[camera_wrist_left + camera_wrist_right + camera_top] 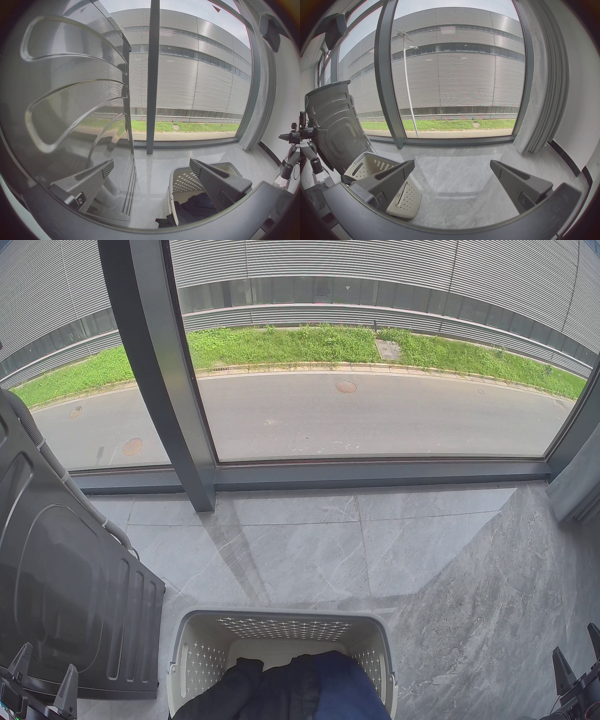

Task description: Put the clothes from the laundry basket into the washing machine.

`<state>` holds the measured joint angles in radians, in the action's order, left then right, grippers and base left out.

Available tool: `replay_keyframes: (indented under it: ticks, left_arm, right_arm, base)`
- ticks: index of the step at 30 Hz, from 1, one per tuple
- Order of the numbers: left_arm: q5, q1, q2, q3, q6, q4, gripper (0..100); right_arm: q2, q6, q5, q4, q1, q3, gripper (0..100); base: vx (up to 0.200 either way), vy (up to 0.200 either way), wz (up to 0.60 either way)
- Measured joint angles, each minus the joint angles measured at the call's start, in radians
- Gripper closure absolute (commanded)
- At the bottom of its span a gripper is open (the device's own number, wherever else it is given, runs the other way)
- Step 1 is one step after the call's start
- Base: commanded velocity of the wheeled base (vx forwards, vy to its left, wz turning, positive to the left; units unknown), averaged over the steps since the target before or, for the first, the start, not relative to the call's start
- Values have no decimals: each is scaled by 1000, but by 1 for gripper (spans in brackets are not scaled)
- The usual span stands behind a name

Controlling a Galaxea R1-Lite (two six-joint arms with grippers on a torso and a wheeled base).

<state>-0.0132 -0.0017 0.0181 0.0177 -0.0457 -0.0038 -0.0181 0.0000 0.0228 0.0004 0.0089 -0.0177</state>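
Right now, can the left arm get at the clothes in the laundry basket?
Probably yes. The left gripper is open just left of the open-topped laundry basket, the clothes lie uncovered inside, and nothing stands between them; the washing machine is on its other side.

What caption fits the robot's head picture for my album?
Dark clothes lie in a white perforated plastic laundry basket on grey stone tiles, flanked by open left gripper and open right gripper.

A pale grey marble-tile floor (pixel 375 540) meets a dark grey metal window frame (pixel 162 365) along its far edge. A grey pleated curtain (pixel 543 93) hangs at the floor's far right corner. Outside the glass lie an asphalt road (pixel 375 415), a green grass strip (pixel 300 343) and a grey ribbed building (pixel 465 62).
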Motion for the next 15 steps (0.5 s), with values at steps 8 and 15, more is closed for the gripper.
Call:
replay_keyframes:
  ticks: [8,15]
  left_arm:
    - [0,-1,0,0,0,0,0]
    - [0,0,0,0,0,0,0]
  right_arm:
    - [0,1,0,-1,0,0,0]
    - [0,1,0,0,1,0,0]
  base:
    - [-200,0,0]
    - [-200,0,0]
